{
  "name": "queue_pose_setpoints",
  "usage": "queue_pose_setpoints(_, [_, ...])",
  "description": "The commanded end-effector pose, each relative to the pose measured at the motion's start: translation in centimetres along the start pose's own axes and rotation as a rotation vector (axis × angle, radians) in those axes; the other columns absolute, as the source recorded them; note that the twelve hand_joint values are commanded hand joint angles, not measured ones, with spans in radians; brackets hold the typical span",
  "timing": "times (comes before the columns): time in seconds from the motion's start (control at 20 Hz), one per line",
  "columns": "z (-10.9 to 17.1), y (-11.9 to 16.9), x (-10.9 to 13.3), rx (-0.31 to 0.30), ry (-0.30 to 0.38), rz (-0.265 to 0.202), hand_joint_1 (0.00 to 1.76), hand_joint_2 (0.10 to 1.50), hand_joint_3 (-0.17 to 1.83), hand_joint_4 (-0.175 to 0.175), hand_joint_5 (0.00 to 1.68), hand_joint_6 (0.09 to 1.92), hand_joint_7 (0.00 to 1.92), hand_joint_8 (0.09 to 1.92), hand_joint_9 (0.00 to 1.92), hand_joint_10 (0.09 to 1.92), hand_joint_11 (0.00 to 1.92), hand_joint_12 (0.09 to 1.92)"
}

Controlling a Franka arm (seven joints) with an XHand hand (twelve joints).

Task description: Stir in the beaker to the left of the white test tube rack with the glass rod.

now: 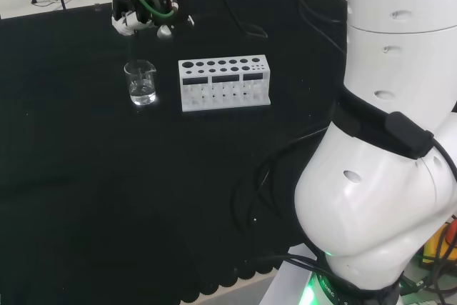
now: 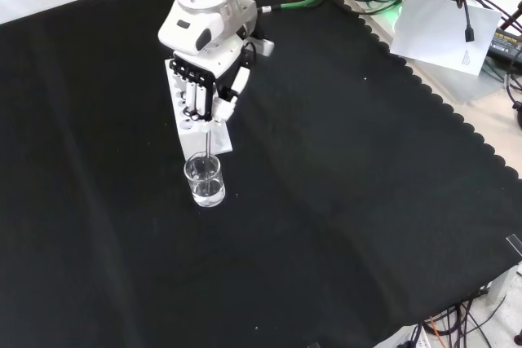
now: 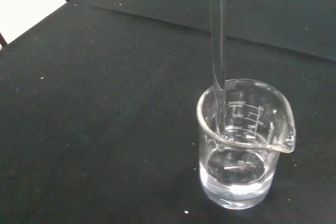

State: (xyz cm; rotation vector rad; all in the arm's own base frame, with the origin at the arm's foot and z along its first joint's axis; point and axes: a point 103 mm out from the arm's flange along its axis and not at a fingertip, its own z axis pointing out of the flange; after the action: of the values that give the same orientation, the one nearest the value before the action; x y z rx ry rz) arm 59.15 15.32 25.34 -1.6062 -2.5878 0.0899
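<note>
A small clear glass beaker [image 1: 141, 82] with a little clear liquid stands on the black cloth, left of the white test tube rack [image 1: 225, 83] in the head view. The hand [image 1: 146, 6] hangs above the beaker, its fingers curled round a thin glass rod [image 2: 210, 138]. In the front view the hand [image 2: 205, 87] is just above the beaker [image 2: 204, 181] and in front of the rack [image 2: 181, 112]. The wrist view shows the rod [image 3: 218, 51] reaching down inside the beaker [image 3: 241, 145], close to its wall, its tip near the liquid.
The black cloth [image 2: 342, 201] spreads wide around the beaker. Its scalloped edge [image 2: 457, 120] runs along the right of the front view, with cables and papers beyond. The arm's white links [image 1: 385, 141] stand at the right of the head view.
</note>
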Motion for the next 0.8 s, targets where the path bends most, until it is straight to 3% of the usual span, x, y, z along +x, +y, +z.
queue_pose_setpoints(0.05, [0.0,-0.7,-1.9,0.009,-0.003,0.027,1.3,1.13,-0.17,-0.175,1.33,0.1,1.07,1.19,1.64,0.94,1.65,0.74])
queue_pose_setpoints(0.3, [-0.5,-2.1,-2.3,0.003,-0.008,0.04,1.3,1.13,-0.17,-0.175,1.33,0.09,1.07,1.19,1.64,0.94,1.65,0.74])
queue_pose_setpoints(0.8, [-1.2,-2.9,-0.3,-0.006,-0.018,0.015,1.3,1.13,-0.17,-0.175,1.33,0.09,1.08,1.19,1.64,0.94,1.65,0.74])
